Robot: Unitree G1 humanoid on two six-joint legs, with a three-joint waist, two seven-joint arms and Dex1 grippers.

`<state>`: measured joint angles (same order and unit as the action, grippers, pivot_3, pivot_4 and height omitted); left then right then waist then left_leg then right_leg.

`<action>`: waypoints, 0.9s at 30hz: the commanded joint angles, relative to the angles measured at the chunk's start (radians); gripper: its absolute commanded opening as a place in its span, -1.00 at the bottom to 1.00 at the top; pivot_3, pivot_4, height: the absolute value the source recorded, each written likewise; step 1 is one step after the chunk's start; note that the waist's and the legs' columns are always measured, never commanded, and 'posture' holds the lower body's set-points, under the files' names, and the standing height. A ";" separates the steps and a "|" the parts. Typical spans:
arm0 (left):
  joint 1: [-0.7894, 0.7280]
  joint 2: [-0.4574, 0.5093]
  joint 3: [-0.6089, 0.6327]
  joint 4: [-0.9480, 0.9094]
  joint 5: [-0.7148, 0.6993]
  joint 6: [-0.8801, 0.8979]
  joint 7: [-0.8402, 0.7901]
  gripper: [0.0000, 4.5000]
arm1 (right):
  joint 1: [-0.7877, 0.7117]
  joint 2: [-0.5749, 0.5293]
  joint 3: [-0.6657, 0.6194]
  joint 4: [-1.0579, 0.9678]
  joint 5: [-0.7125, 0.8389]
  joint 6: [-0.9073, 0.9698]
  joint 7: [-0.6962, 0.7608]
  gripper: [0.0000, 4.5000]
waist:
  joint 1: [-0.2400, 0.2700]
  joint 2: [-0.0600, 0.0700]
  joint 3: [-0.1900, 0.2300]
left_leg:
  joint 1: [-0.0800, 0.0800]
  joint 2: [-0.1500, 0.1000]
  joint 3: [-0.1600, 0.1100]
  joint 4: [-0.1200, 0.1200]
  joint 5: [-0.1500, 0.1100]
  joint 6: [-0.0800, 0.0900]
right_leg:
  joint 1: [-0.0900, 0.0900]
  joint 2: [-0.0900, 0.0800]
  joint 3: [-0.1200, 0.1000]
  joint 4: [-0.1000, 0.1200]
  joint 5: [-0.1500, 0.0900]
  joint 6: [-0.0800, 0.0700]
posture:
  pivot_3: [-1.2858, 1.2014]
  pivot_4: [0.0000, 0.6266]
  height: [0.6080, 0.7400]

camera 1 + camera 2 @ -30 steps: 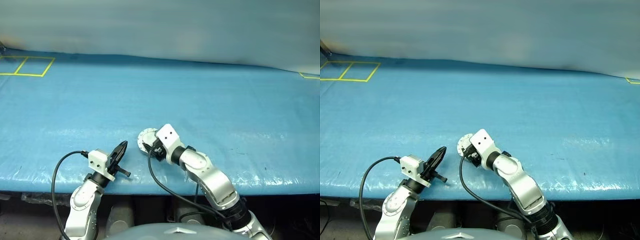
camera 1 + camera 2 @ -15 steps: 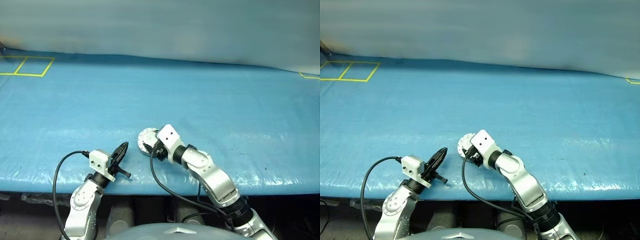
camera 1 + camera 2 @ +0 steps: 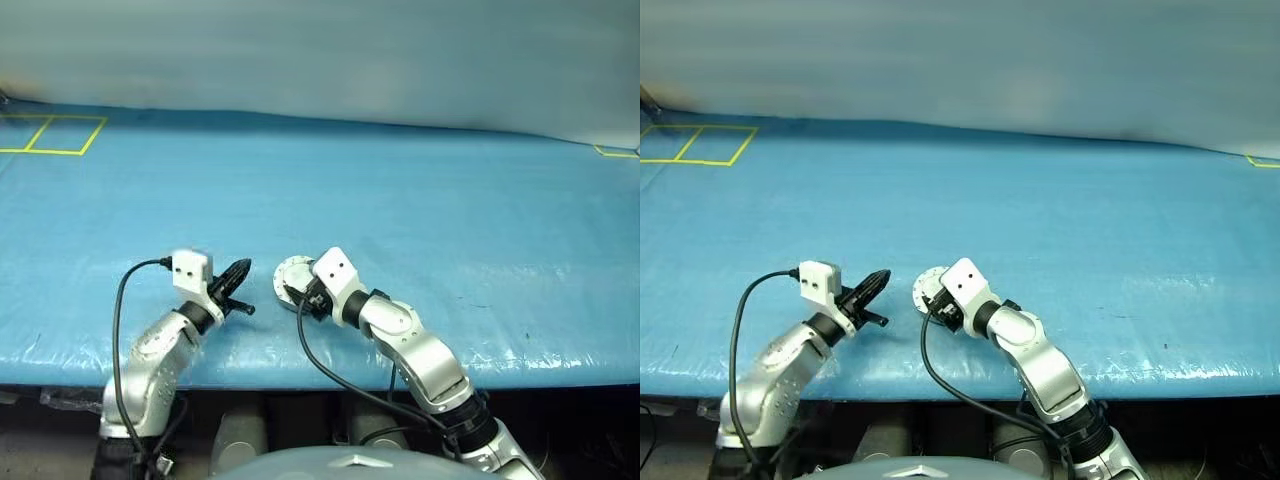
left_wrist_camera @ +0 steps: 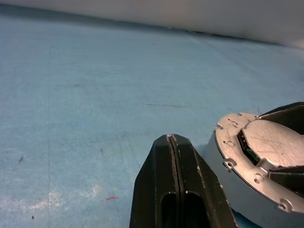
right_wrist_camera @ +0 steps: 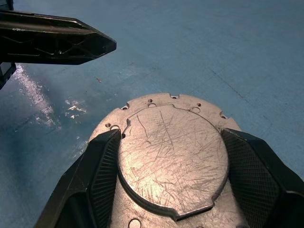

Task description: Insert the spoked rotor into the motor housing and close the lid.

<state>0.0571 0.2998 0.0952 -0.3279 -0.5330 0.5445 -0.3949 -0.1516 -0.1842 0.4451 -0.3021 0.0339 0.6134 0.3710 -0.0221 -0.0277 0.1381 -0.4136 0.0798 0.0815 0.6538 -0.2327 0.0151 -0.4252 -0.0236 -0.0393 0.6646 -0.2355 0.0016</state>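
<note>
Two black-fingered grippers sat over the blue tarp-covered table (image 3: 420,200) as I watched. My right gripper (image 5: 164,156) had its fingers spread wide around a round, scratched silver-grey metal motor housing (image 5: 166,142), one finger against each side, with the unit resting on the blue surface. My left gripper (image 4: 173,156) was pressed fully closed and empty, its tip just beside the housing's rim.

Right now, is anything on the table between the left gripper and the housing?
Nothing visible. Bare blue table lies between the shut left gripper and the housing, which the right gripper grips by its sides.
</note>
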 commanded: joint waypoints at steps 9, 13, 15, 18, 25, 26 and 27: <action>-0.264 0.189 -0.001 0.155 -0.247 0.331 -0.265 -1.00 | 0.013 0.008 0.018 0.059 -0.019 0.022 -0.004 0.34 | -0.002 -0.001 0.000 | 0.002 -0.002 0.000 0.000 0.000 0.000 | 0.000 0.000 0.001 0.000 0.001 0.001 | 0.03 -0.52 1.00; -0.325 0.208 -0.071 0.233 -0.195 0.350 -0.314 -1.00 | 0.018 0.013 0.013 0.055 -0.021 0.023 -0.008 0.34 | -0.005 -0.001 -0.001 | 0.002 -0.002 0.001 0.000 0.000 0.000 | 0.001 0.000 0.001 0.000 0.001 0.001 | 0.03 -0.52 1.00; -0.341 0.213 -0.105 0.255 -0.168 0.343 -0.335 -1.00 | 0.024 0.014 0.009 0.051 -0.022 0.024 -0.012 0.34 | -0.005 -0.001 -0.001 | 0.002 -0.002 0.001 0.000 0.000 0.000 | 0.001 0.000 0.002 0.000 0.001 0.001 | 0.03 -0.52 1.00; -0.357 0.216 -0.151 0.291 -0.116 0.328 -0.349 -1.00 | 0.031 0.014 0.006 0.045 -0.023 0.026 -0.014 0.34 | -0.004 -0.001 -0.001 | 0.002 -0.002 0.001 -0.001 0.000 -0.001 | 0.001 0.000 0.002 0.000 0.001 0.000 | 0.03 -0.52 1.00; -0.383 0.191 -0.183 0.350 -0.039 0.305 -0.341 -1.00 | 0.045 0.011 0.006 0.026 -0.020 0.042 -0.011 0.34 | 0.001 -0.003 -0.002 | 0.002 -0.002 0.001 -0.001 0.001 -0.001 | 0.001 -0.002 0.002 0.000 0.000 0.000 | 0.03 -0.52 1.00; -0.382 0.189 -0.182 0.351 -0.035 0.305 -0.341 -1.00 | 0.048 0.008 0.008 0.021 -0.016 0.046 -0.004 0.34 | 0.001 -0.003 -0.002 | 0.002 -0.002 0.001 -0.001 0.001 -0.001 | 0.001 -0.002 0.002 0.000 0.000 0.000 | 0.03 -0.52 1.00; -0.381 0.187 -0.181 0.352 -0.032 0.305 -0.342 -1.00 | 0.050 0.005 0.009 0.017 -0.014 0.049 0.000 0.34 | 0.002 -0.003 -0.002 | 0.002 -0.002 0.001 -0.001 0.001 -0.001 | 0.001 -0.002 0.002 0.000 0.000 0.000 | 0.03 -0.52 1.00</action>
<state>-0.3272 0.4888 -0.0730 0.0010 -0.5919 0.8432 -0.7445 -0.1306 -0.1634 0.4425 -0.3098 0.0201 0.6171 0.3613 -0.0205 -0.0304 0.1357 -0.4117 0.0777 0.0825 0.6524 -0.2321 0.0143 -0.4239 -0.0259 -0.0369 0.6643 -0.2350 0.0017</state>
